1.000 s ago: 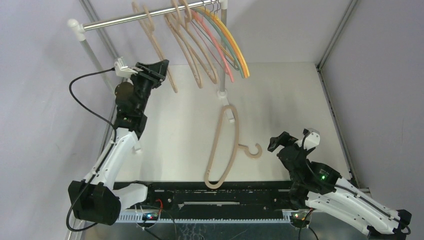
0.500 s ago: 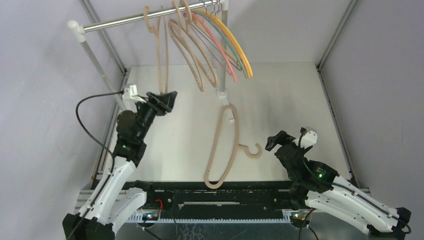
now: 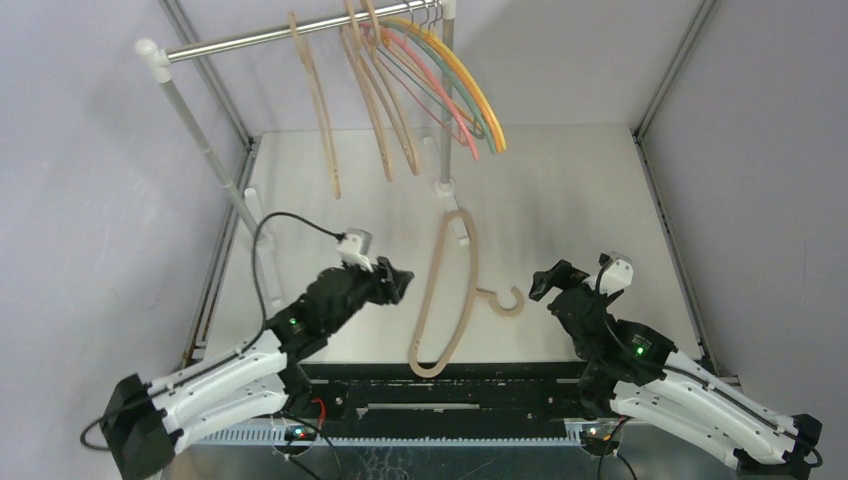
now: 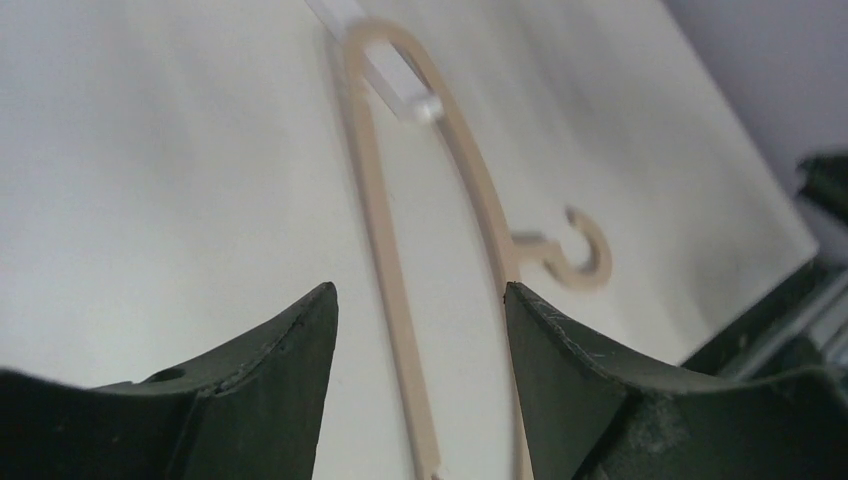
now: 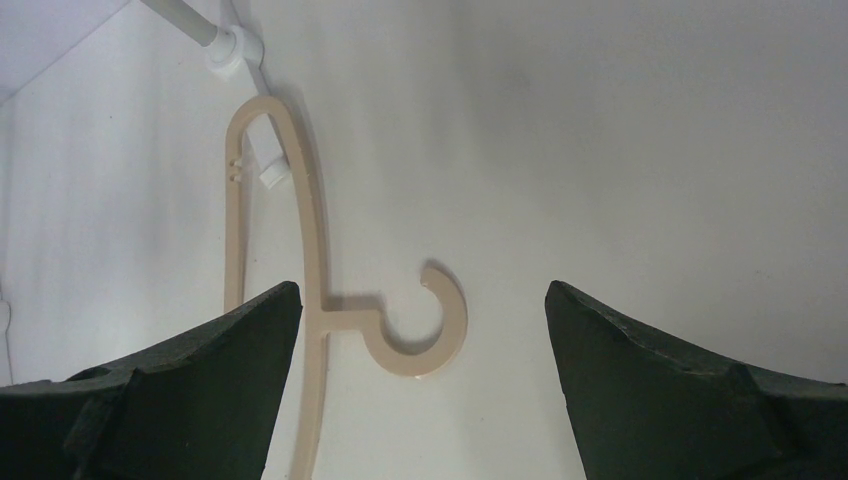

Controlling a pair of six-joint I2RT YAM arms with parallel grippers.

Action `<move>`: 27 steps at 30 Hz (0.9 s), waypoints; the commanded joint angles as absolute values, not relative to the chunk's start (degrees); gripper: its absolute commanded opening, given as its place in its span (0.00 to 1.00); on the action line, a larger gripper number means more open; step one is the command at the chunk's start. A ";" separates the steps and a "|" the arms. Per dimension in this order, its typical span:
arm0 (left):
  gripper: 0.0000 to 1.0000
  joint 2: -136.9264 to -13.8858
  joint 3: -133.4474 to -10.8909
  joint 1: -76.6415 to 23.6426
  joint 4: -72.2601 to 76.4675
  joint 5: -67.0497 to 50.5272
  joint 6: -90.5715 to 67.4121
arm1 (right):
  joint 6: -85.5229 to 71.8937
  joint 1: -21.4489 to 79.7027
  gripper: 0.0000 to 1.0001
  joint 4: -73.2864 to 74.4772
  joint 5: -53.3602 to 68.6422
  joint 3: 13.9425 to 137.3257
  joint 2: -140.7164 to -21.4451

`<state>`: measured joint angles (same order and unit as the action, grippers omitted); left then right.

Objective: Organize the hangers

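Observation:
A tan hanger [image 3: 430, 369] lies flat on the table, its hook pointing right. It also shows in the left wrist view [image 4: 384, 235] and in the right wrist view [image 5: 415, 366]. My left gripper [image 3: 398, 283] is open and empty just left of it, low over the table [image 4: 418, 290]. My right gripper [image 3: 545, 285] is open and empty just right of the hook [image 5: 422, 290]. On the rail hang one tan hanger [image 3: 322, 120], two more tan ones [image 3: 385, 110], and thin pink, green, yellow and orange ones [image 3: 470, 85].
The silver rail [image 3: 260, 38] runs across the back on white posts [image 3: 200, 140]. A white foot of the rack [image 3: 458, 228] lies inside the top loop of the hanger on the table. Grey walls close in the table on the left, the right and the back.
My left arm has come down from the rail to beside the hanger on the table. The leftmost tan hanger now hangs free on the rail. The right arm has barely moved.

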<state>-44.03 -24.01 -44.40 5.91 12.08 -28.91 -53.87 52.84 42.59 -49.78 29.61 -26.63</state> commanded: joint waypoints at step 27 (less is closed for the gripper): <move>0.63 -91.68 -43.30 -76.73 3.42 21.92 -24.37 | -53.17 51.13 1.00 43.77 -50.71 29.97 -22.14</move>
<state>-90.43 -41.80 -76.55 2.31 23.09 -24.47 -53.10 51.70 43.29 -49.58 29.61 -23.38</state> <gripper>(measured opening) 0.628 1.000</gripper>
